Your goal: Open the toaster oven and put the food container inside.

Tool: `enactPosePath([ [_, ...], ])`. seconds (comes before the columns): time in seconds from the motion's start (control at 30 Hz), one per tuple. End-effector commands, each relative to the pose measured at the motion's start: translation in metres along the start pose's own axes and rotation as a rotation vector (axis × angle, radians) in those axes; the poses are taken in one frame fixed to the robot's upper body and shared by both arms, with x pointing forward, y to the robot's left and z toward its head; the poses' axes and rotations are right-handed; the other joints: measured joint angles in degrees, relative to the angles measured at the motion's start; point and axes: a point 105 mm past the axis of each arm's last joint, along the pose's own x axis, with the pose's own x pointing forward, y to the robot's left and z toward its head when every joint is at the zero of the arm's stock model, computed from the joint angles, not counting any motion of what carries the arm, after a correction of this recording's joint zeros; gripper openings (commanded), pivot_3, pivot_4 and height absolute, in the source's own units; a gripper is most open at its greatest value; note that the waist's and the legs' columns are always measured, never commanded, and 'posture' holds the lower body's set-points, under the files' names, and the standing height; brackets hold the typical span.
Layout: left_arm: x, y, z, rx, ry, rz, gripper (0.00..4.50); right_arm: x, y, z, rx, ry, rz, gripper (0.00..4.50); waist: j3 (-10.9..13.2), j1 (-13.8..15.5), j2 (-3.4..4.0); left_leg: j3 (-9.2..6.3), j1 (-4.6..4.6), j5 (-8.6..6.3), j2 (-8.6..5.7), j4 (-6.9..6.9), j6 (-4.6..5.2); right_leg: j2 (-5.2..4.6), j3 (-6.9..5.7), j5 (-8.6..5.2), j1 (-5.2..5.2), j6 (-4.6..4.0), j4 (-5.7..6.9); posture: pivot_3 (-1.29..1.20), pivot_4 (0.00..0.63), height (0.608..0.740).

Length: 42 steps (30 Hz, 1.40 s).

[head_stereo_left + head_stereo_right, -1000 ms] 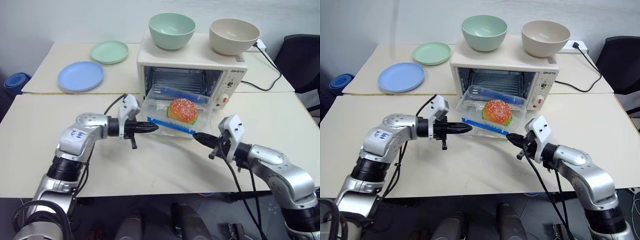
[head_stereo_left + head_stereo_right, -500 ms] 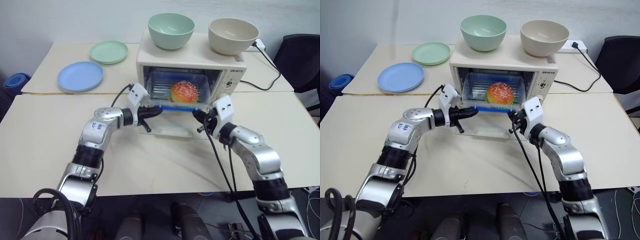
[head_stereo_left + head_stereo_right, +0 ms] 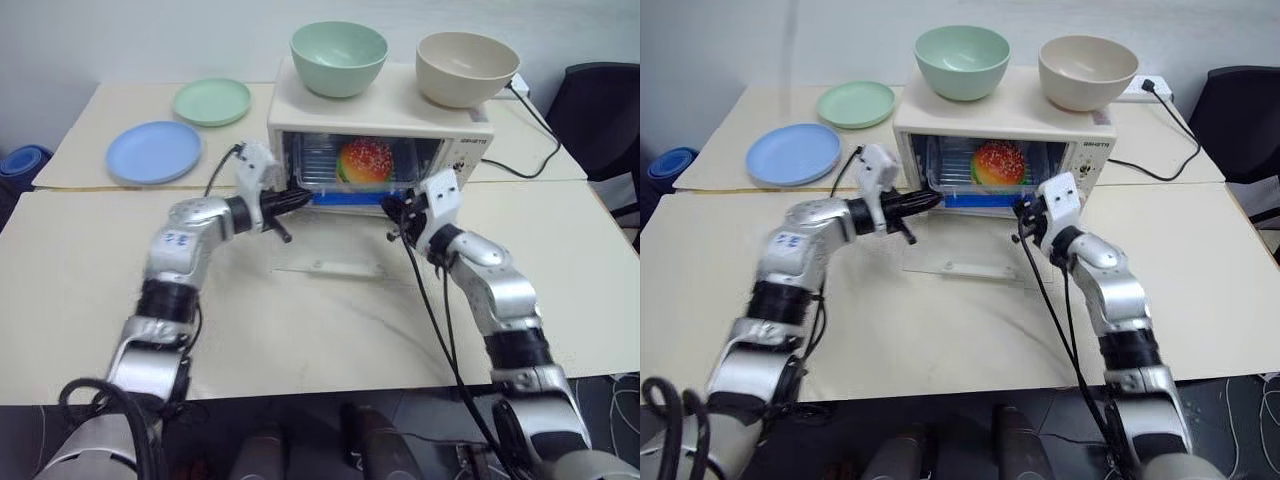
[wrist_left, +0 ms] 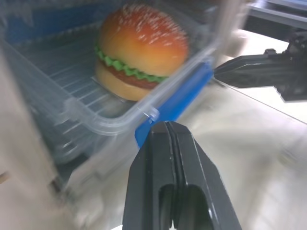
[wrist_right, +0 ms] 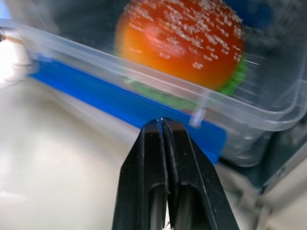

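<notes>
Our left pincer (image 3: pixel 297 198), fingers pressed together on nothing, has its tips at the food container (image 3: pixel 352 175), which lies between both pincers inside the toaster oven (image 3: pixel 380 125), its door down. Our right pincer (image 3: pixel 387 205), likewise closed and empty, meets the container's other corner.

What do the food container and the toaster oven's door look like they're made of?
The food container looks like thin clear glossy plastic: the burger shows through its walls, and its clip strip is opaque blue. The toaster oven has a cream-white, smooth-painted body, probably metal. Its lowered door is transparent, likely glass, since the table shows through it.
</notes>
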Motion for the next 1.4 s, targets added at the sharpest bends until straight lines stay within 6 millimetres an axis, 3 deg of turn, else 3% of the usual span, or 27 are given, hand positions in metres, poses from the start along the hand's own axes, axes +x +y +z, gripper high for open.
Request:
enactPosePath([
  [0.03, -0.045, -0.007, 0.031, 0.064, -0.045, -0.056, 0.38, -0.035, 0.020, 0.029, 0.049, -0.065, 0.115, 0.00, 0.0, -0.2, 0.01, -0.01, -0.03, -0.01, 0.00, 0.00, -0.01, -0.01, 0.05, -0.01, -0.05, -0.01, 0.02, 0.00, 0.150, 0.740],
  [0.13, -0.080, -0.013, 0.037, 0.089, -0.004, -0.091, 1.19, -0.069, 0.039, 0.017, 0.090, 0.018, 0.198, 0.00, 0.0, -0.2, 0.02, -0.04, 0.05, -0.01, 0.00, 0.01, -0.01, -0.02, 0.05, -0.02, 0.04, -0.03, 0.05, 0.00, 0.150, 0.740],
  [0.23, -0.102, -0.022, 0.038, 0.093, 0.038, -0.132, 2.07, -0.090, 0.051, -0.006, 0.112, 0.124, 0.217, 0.00, 0.0, -0.2, 0.02, -0.17, 0.42, -0.03, 0.00, 0.01, 0.01, -0.05, -0.04, -0.12, 0.47, -0.17, -0.27, 0.00, 0.150, 0.740],
  [0.4, -0.114, -0.033, 0.036, 0.114, 0.094, -0.181, 3.51, -0.094, 0.051, -0.031, 0.138, 0.188, 0.142, 0.00, 0.0, -0.1, 0.02, -0.05, 0.46, 0.12, -0.09, 0.16, 0.10, 0.01, -0.04, -0.13, 0.51, -0.20, -0.19, 0.00, 0.150, 0.740],
  [0.5, -0.113, -0.031, 0.039, 0.134, 0.090, -0.162, 4.48, -0.082, 0.041, -0.053, 0.141, 0.217, 0.035, 0.00, 0.0, -0.2, -0.02, 0.00, 0.51, 0.14, -0.08, 0.15, 0.10, 0.17, -0.05, -0.15, 0.50, -0.21, -0.12, 0.00, 0.150, 0.740],
  [0.57, -0.111, -0.030, 0.043, 0.142, 0.076, -0.152, 4.48, -0.074, 0.035, -0.064, 0.141, 0.219, -0.017, 0.00, 0.0, -0.3, -0.04, 0.00, 0.52, 0.13, -0.05, 0.14, 0.08, 0.23, -0.03, -0.14, 0.47, -0.22, -0.06, 0.00, 0.150, 0.740],
  [0.83, -0.108, -0.029, 0.049, 0.154, 0.063, -0.149, 4.48, -0.046, 0.022, -0.070, 0.108, 0.161, -0.074, 0.00, 0.0, -0.2, -0.01, -0.01, 0.45, 0.10, -0.10, 0.11, 0.06, 0.13, -0.05, -0.12, 0.35, -0.17, 0.04, 0.00, 0.150, 0.740],
  [0.93, -0.109, -0.029, 0.052, 0.159, 0.061, -0.144, 4.48, -0.040, 0.018, -0.050, 0.112, 0.080, -0.074, 0.00, 0.0, -0.2, -0.01, -0.07, 0.44, 0.10, -0.10, 0.11, 0.06, 0.11, -0.04, -0.12, 0.35, -0.17, 0.04, 0.00, 0.150, 0.740],
  [1.2, -0.115, -0.024, 0.049, 0.147, 0.062, -0.110, 4.48, -0.051, -0.018, 0.049, 0.084, -0.172, -0.087, 0.00, 0.0, -0.2, 0.04, -0.07, 0.44, 0.10, -0.09, 0.10, 0.06, 0.01, -0.08, -0.11, 0.35, -0.17, 0.05, 0.00, 0.150, 0.740],
  [1.3, -0.117, -0.022, 0.048, 0.145, 0.061, -0.100, 4.48, -0.064, -0.016, 0.058, 0.064, -0.115, 0.017, 0.00, 0.0, -0.1, 0.04, -0.19, 0.42, 0.08, -0.06, 0.07, 0.05, -0.01, -0.07, -0.13, 0.36, -0.19, 0.01, 0.00, 0.150, 0.740],
  [1.4, -0.121, -0.020, 0.049, 0.150, 0.063, -0.092, 4.50, -0.084, -0.013, 0.057, 0.021, -0.010, 0.115, 0.51, 0.0, 0.1, 0.04, -0.27, 0.33, 0.06, -0.05, 0.05, 0.06, 0.00, -0.10, -0.15, 0.37, -0.23, -0.04, 0.00, 0.150, 0.740],
])
